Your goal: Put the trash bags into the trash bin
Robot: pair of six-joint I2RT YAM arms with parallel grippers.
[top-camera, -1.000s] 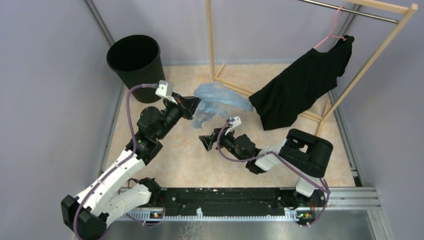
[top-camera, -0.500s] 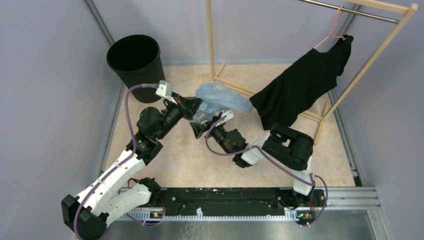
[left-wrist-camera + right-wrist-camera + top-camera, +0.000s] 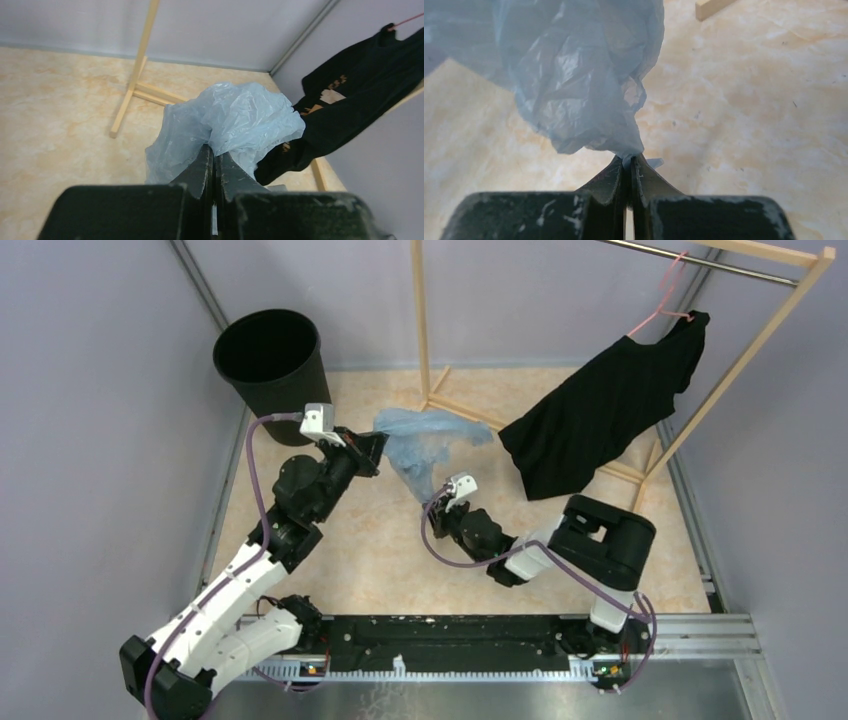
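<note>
The pale blue trash bag [image 3: 418, 438] hangs stretched between both grippers above the floor, right of the round black trash bin [image 3: 270, 355]. My left gripper [image 3: 376, 447] is shut on its upper left edge; in the left wrist view the wrinkled film [image 3: 235, 115] bunches out over the closed fingertips [image 3: 214, 149]. My right gripper [image 3: 430, 498] is shut on the bag's lower tip. The right wrist view shows a twisted corner of film [image 3: 574, 75] pinched at the jaws [image 3: 629, 160]. The bin stands upright and open, apart from both grippers.
A wooden clothes rack [image 3: 425, 330] stands behind the bag, its base bar [image 3: 470, 412] on the floor. A black T-shirt [image 3: 600, 415] hangs from a pink hanger at the right. Grey walls close in on the left, back and right.
The right gripper moved up to the bag's lower end and shut on it. The left gripper pulled slightly left with its hold, and the bag is now drawn taut between the two.
</note>
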